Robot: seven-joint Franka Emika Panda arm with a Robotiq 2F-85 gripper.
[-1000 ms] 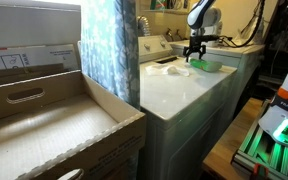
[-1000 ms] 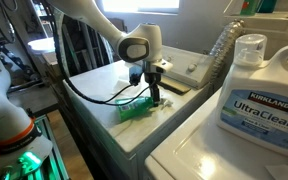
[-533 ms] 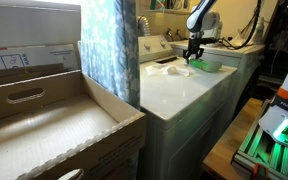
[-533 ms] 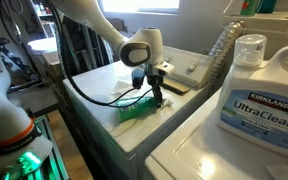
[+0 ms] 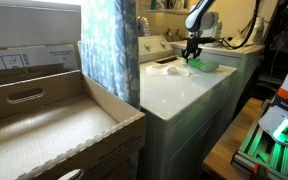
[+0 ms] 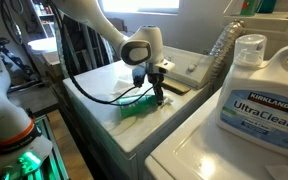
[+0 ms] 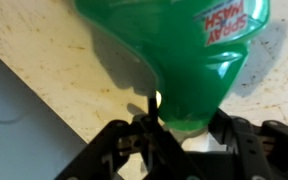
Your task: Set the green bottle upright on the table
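The green bottle (image 7: pixel 179 55) fills the wrist view, lying on the speckled white table (image 7: pixel 44 60), its narrow end pointing down toward the jaws. My gripper (image 7: pixel 181 130) is shut on the green bottle's narrow end, one dark finger pressed to each side. In both exterior views the bottle (image 6: pixel 139 108) (image 5: pixel 206 65) lies flat on the table (image 6: pixel 99 85) (image 5: pixel 174 90) with the gripper (image 6: pixel 158 99) (image 5: pixel 193 56) pointing straight down onto it.
A large white detergent jug (image 6: pixel 256 90) stands close to the camera. A brown cardboard box (image 5: pixel 44 120) fills the near side, beside a patterned curtain (image 5: pixel 109 45). A white object (image 5: pixel 164 69) lies on the table near the bottle.
The jaws have gone from wide open to shut on the bottle's narrow end. The arm has stayed nearly in place above the bottle.
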